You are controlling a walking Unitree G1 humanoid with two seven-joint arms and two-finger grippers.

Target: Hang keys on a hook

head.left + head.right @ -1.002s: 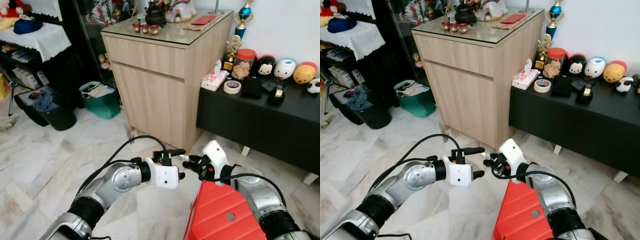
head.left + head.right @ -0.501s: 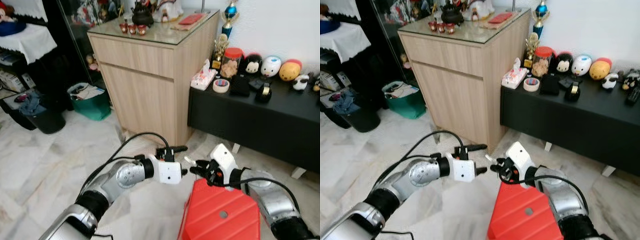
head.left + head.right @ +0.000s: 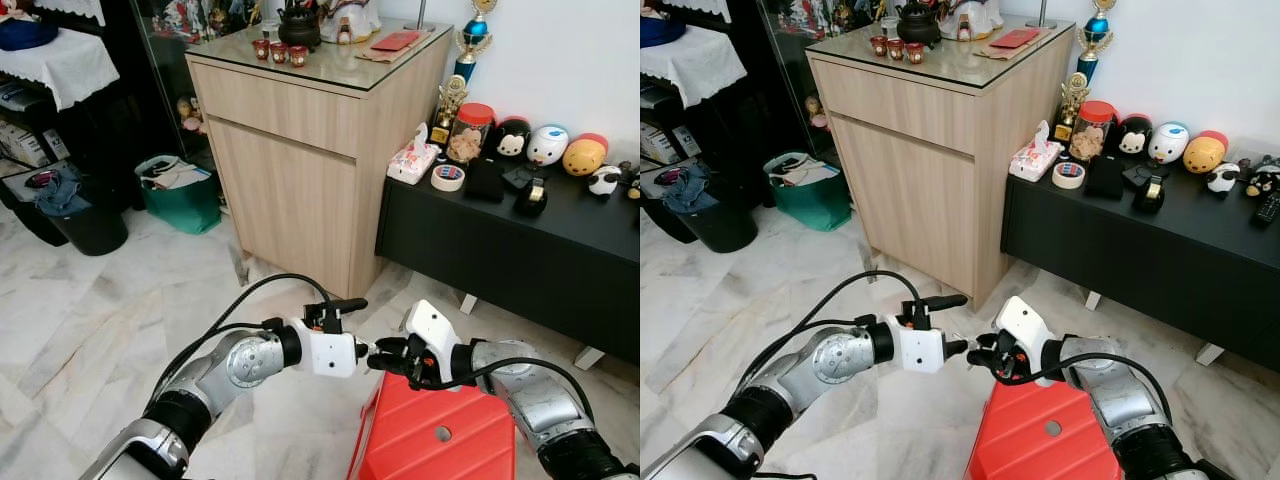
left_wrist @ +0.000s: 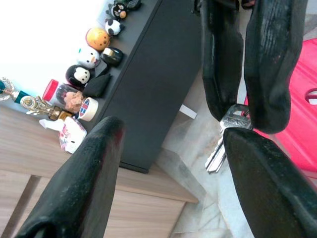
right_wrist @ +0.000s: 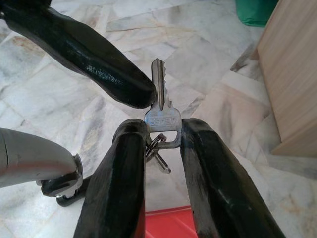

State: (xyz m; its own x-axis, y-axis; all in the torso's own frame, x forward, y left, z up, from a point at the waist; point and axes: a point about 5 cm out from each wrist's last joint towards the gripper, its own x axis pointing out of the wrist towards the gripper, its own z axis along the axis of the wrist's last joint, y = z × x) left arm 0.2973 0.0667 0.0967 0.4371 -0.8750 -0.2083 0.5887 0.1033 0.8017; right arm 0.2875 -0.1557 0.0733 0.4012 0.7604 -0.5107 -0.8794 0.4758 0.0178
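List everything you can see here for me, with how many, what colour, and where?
key: one, silver, on a ring, pinched by the right gripper
wooden cabinet: one, light wood, glass top, against the wall
teapot: one, dark, on the cabinet top
small cups: three, red, beside the teapot
low black sideboard: one, right of the cabinet
round figurines: several, mixed colours, along the wall on the sideboard
tape roll: one, pale, on the sideboard
green bag: one, on the floor left of the cabinet
red box: one, under the right arm
left gripper: jaws open, facing the key
right gripper: jaws shut on the key
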